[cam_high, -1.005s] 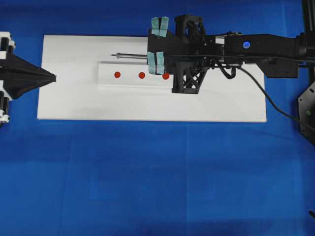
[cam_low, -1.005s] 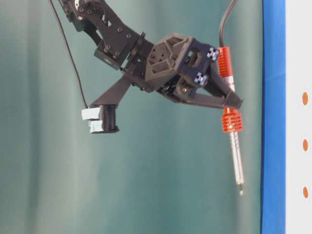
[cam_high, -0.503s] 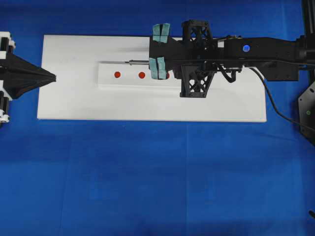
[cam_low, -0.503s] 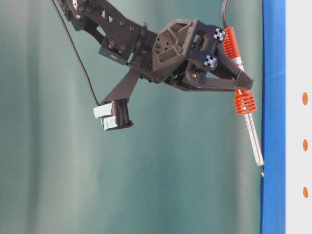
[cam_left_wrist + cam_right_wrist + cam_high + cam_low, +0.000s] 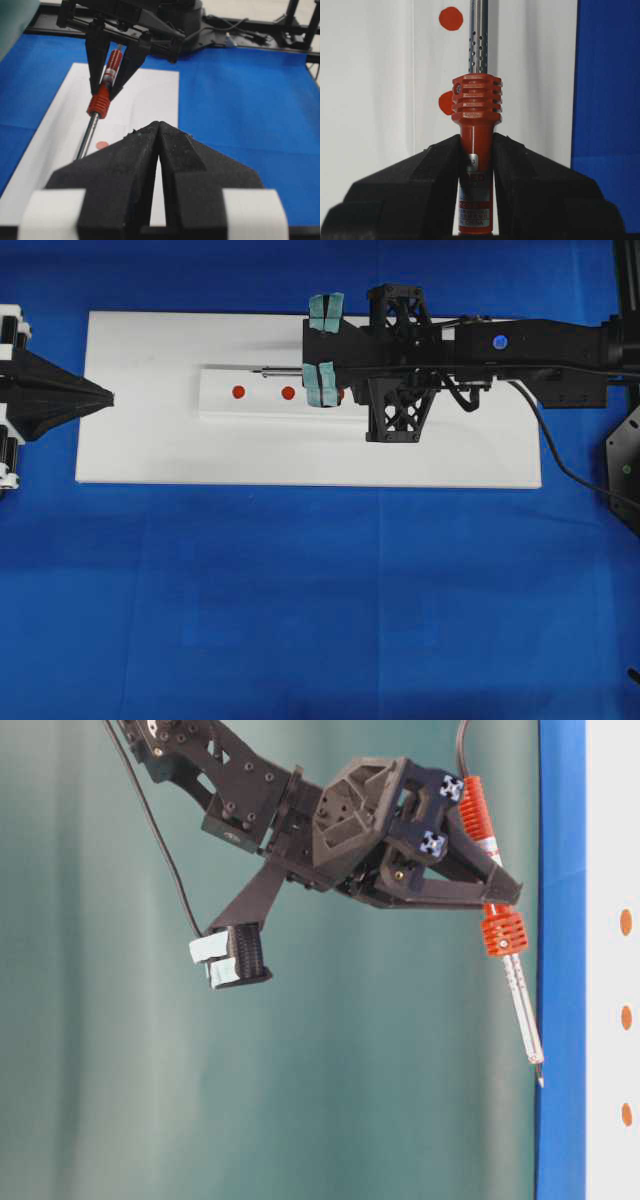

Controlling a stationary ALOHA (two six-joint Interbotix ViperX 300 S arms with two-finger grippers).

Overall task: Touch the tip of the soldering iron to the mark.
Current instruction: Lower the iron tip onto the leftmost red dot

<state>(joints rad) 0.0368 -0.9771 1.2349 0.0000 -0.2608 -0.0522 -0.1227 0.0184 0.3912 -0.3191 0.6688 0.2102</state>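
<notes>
The right gripper [image 5: 476,150] fingers clamp the soldering iron [image 5: 475,115] by its handle, so the tip [image 5: 540,1082] points ahead toward the mark [image 5: 238,392]; the left gripper [image 5: 158,131] fingers rest together.

In the overhead view the right pincer [image 5: 322,350] and its arm cover all of the soldering iron [image 5: 283,368] but a stub of shaft at nine o'clock, and its tip is too fine to make out. The third red dot [image 5: 340,395] is half hidden. In the right wrist view the top edge cuts off the shaft. The left wrist view's near pincer [image 5: 157,131] blocks all but one of the white block's dots.
</notes>
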